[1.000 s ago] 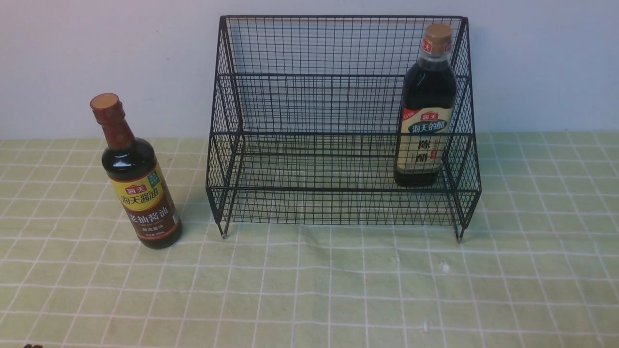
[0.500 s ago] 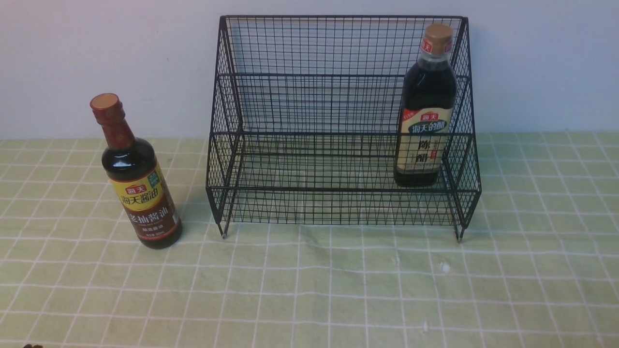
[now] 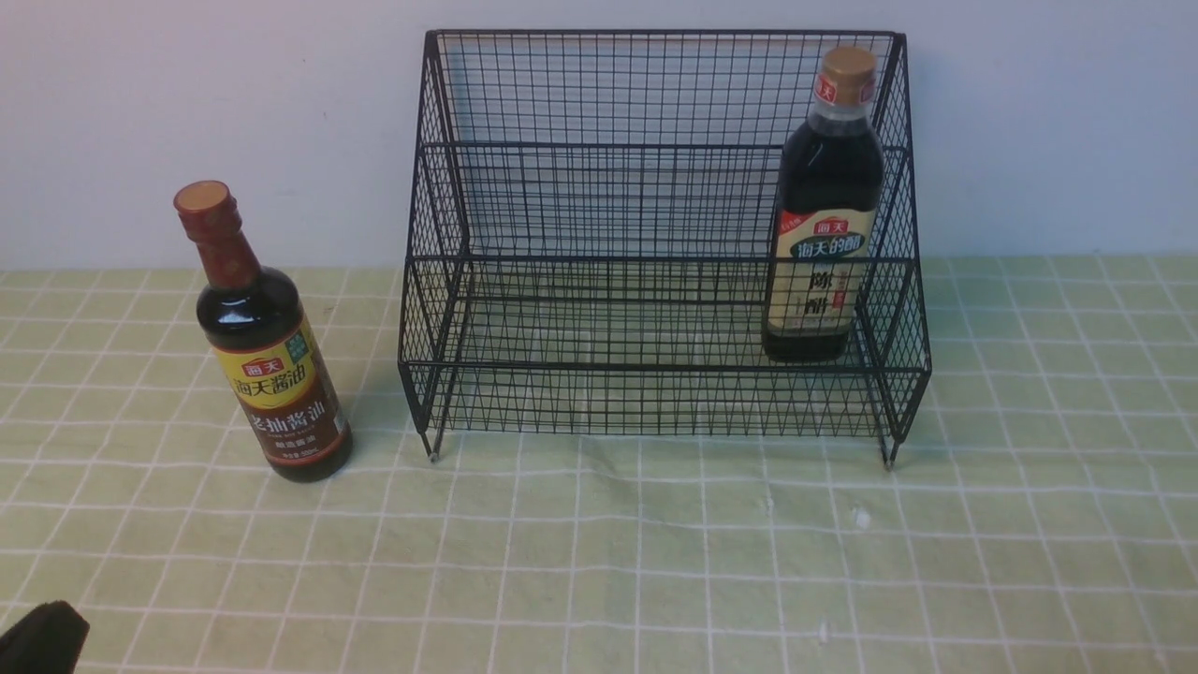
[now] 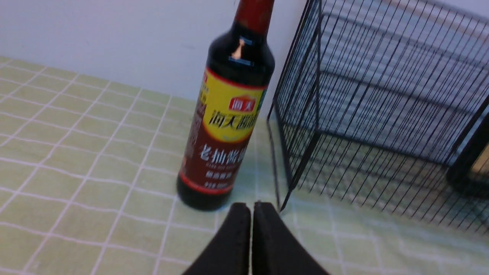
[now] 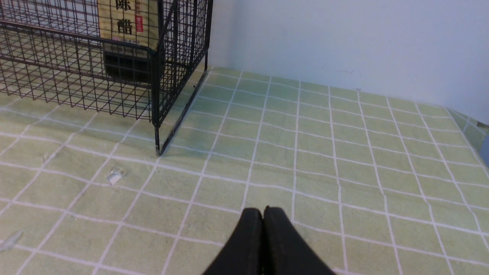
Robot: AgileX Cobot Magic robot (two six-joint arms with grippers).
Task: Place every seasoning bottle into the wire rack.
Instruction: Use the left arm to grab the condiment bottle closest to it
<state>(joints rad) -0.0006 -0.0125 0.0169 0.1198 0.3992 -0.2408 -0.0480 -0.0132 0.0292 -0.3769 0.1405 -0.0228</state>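
The slim-necked seasoning bottle (image 3: 262,342) with red-brown neck wrap and yellow-brown label stands upright on the cloth, left of the black wire rack (image 3: 599,271). The bigger bottle (image 3: 825,211) with gold cap and cream label stands inside the rack's lower tier at its right end. My left gripper (image 4: 251,208) is shut and empty, a short way in front of the slim bottle (image 4: 227,114); its dark tip shows at the front view's bottom left corner (image 3: 42,638). My right gripper (image 5: 263,212) is shut and empty over bare cloth, away from the rack's right front leg (image 5: 156,145).
A green checked cloth (image 3: 655,562) covers the table. A pale wall (image 3: 187,112) stands close behind the rack and bottles. Small white scraps (image 5: 114,177) lie on the cloth near the rack's right front leg.
The left gripper's dark tip has come into the front view's bottom left corner. Bottles and rack have not moved.
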